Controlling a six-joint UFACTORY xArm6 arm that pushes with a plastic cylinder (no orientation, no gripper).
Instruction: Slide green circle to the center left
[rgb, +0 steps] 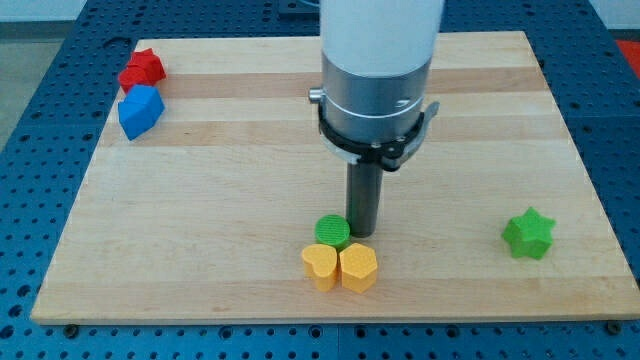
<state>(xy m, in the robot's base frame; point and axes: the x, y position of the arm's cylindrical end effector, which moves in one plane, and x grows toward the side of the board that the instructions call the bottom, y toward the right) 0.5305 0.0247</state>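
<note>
With tip (362, 233) touching green circle (332, 231) on its right, no jaws fitted: push leftward underway, needs steady left sweep clear of near yellow blocks (340, 267).

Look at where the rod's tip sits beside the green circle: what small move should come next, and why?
Probably a short push toward the view's left. My tip sits right beside the green circle, on its right side, so it is placed to drive it leftward. Angle slightly up, since the two yellow blocks sit directly below the circle and the goal is the board's center left.
</note>
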